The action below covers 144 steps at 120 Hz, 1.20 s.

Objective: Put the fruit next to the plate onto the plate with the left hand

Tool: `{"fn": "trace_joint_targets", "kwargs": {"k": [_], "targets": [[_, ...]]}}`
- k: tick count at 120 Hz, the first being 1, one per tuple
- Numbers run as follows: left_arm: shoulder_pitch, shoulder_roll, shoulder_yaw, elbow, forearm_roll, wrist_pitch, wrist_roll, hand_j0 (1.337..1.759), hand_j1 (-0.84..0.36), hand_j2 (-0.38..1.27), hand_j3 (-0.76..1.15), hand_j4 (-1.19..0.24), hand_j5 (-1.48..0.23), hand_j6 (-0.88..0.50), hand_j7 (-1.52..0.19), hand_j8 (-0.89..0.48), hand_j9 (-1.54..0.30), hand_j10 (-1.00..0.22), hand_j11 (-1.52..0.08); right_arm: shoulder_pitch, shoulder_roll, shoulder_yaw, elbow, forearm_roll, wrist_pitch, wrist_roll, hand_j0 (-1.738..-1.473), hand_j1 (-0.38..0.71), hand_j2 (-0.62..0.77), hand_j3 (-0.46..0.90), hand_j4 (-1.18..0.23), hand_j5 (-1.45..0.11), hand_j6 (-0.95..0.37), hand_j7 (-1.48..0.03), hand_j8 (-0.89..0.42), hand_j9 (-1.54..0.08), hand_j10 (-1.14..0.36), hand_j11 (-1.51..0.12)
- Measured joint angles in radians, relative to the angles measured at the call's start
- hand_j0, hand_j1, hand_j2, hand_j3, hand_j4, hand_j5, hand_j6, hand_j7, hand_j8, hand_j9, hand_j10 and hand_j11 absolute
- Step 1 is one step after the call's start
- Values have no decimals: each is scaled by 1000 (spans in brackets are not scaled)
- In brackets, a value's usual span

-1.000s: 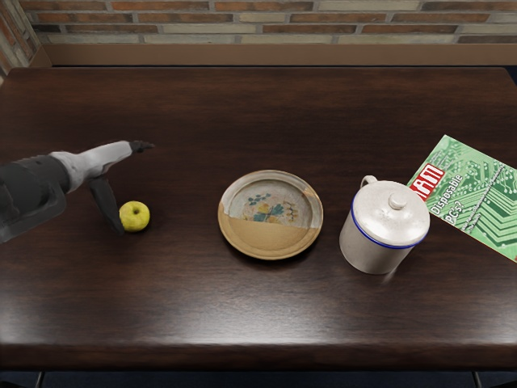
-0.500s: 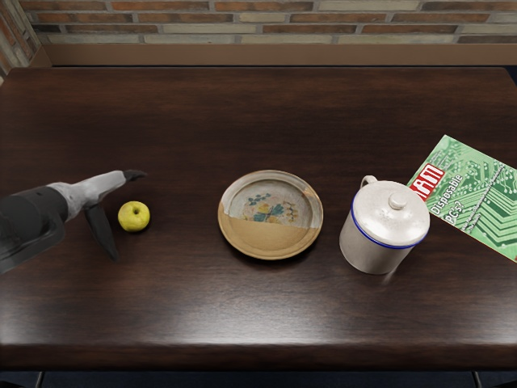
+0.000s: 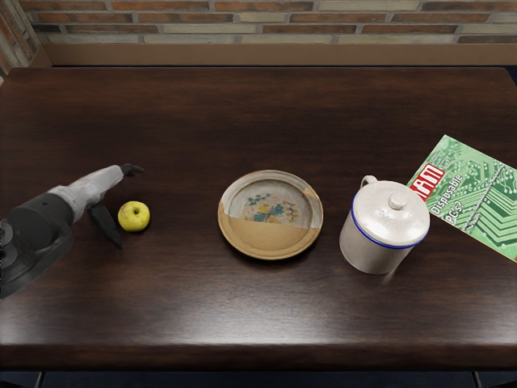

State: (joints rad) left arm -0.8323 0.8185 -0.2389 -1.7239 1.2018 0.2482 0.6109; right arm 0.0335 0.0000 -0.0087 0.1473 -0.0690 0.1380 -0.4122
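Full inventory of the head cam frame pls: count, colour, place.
fruit: one, yellow-green, on the table left of the plate, apart from it
plate: one, tan-brown with a painted middle, table centre, nothing on it
lidded pot: one, white with a blue rim line, right of the plate
magazine: one, green with a red logo, at the right edge of the picture
table: one, dark wood
brick wall: one, red-brown, behind the table
left hand: one, grey with dark fingers, spread just left of the fruit, holding nothing
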Motion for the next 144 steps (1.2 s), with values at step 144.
{"fn": "trace_joint_targets", "kwargs": {"k": [144], "targets": [[19,-99,27,93,48,21,0,1658,-144,87,0,-417,-538,-418,-538,-418,-538,-417,-537,-1,0,1,0,0,0,1,-1658,-349,0,0,0,0,0,0,0,0,0,0]]}}
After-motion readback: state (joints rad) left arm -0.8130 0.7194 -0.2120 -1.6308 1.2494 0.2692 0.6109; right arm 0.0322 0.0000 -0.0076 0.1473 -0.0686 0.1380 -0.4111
